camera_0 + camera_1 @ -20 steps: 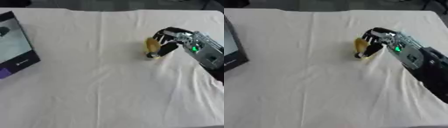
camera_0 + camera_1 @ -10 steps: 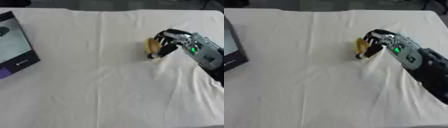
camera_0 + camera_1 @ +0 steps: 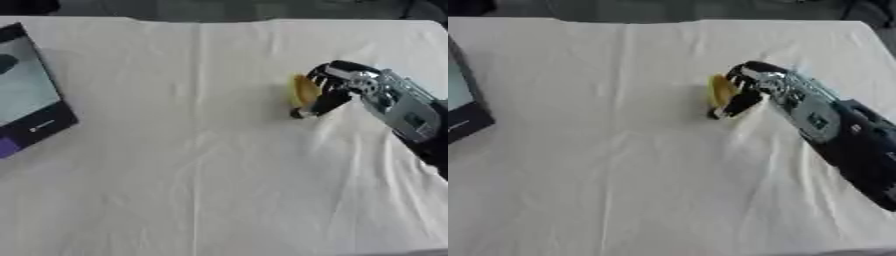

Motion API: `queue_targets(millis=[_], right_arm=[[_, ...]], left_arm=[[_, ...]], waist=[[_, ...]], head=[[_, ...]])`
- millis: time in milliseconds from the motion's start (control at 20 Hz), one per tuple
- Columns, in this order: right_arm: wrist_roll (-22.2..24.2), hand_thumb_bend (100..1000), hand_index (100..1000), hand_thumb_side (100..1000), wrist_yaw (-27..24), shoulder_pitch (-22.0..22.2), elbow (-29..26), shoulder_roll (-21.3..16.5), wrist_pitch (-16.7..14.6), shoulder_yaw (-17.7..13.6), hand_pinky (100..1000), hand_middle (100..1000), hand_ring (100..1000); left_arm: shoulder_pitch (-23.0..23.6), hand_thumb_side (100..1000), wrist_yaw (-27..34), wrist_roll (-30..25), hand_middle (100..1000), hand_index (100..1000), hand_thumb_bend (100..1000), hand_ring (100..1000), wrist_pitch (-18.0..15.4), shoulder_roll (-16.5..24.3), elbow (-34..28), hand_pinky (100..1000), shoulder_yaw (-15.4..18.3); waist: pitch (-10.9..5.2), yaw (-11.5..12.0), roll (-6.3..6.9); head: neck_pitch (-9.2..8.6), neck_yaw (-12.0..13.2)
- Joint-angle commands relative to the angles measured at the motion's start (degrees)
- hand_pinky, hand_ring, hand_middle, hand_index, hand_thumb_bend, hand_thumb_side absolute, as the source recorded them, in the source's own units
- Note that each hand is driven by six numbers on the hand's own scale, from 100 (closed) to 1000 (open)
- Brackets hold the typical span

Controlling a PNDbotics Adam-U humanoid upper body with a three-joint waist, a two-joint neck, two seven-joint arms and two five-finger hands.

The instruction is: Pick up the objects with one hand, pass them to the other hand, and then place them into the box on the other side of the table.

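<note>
A small yellow object lies on the white cloth at the right of the table. My right hand reaches in from the right edge and has its fingers and thumb curled round the yellow object, which still rests against the cloth. A small part of the object is hidden by the fingers. The box, dark with a pale inside and a purple corner, lies at the far left edge. My left hand shows in neither view.
A white cloth with a few creases covers the whole table. The table's far edge runs along the top of the views, with a dark floor beyond it.
My right hand is still round the yellow object. Hand and object have stayed in about the same place.
</note>
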Motion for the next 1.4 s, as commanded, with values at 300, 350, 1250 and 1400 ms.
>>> queue_targets(millis=[300,350,1250,1400], right_arm=[[1.37,581,879,393,3.88,-0.5,-0.56,-1.92,1.04,-0.84,868,675,745],[1.49,580,878,393,4.03,-0.5,-0.59,-1.96,1.0,-0.92,867,674,744],[-1.91,570,882,398,2.02,-0.02,-2.52,-3.12,3.44,-2.13,847,647,722],[-2.06,571,891,400,2.17,-0.01,-2.21,-3.05,3.74,-2.0,845,643,720]], left_arm=[[-0.88,407,-0.53,-0.4,623,701,719,663,0.01,1.05,-0.58,803,0.42],[-0.86,408,-0.57,-0.45,623,701,719,663,0.02,1.04,-0.55,803,0.42],[-0.89,414,-0.92,-1.0,625,701,717,664,0.15,0.94,-0.19,806,0.33],[-0.9,415,-1.02,-1.08,625,701,717,665,0.14,0.9,-0.18,806,0.3]], waist=[[-0.5,-0.16,0.37],[-0.5,-0.19,0.34],[-0.57,-0.41,0.19],[-0.53,-0.36,0.24]], head=[[0.33,-0.14],[0.33,-0.16],[0.33,-0.05],[0.33,-0.08]])
